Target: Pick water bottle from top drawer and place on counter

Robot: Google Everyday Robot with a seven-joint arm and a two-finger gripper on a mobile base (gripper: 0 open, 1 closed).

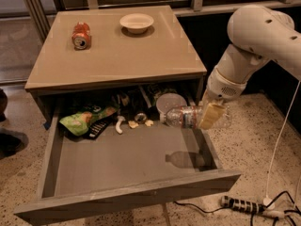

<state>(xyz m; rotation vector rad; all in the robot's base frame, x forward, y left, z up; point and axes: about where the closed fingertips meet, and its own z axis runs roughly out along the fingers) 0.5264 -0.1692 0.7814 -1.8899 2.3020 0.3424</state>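
Gripper [210,116] hangs over the right side of the open drawer [122,199], jaws clenched across the bottle [184,117], grasping it toward its base end. The bottle lies sideways with its cap pointing left of the jaws. It is clear of the drawer floor, and its shadow sits on the grey floor below and left of the jaws.

Step in hand, as I read it: lift out and carry to the worktop [117,60], which is up and left of the jaws. To do it well, raise straight up until the bottle clears the worktop edge, then swing left. A sideways move at this height would likely knock the cap into the worktop's front right corner, just above of the jaws. The hold is off-centre, so go slow; the bottle might pivot.

Room: the drawer's right wall is right under the jaws. Clutter sits at the drawer's back, left of the jaws: a green bag [83,120] and a round bowl [170,101]. On the worktop, the can [81,36] and bowl [136,22] are well left and back. The half nearest the jaws is bare, a good landing spot. A cable [282,140] hangs right of the jaws.
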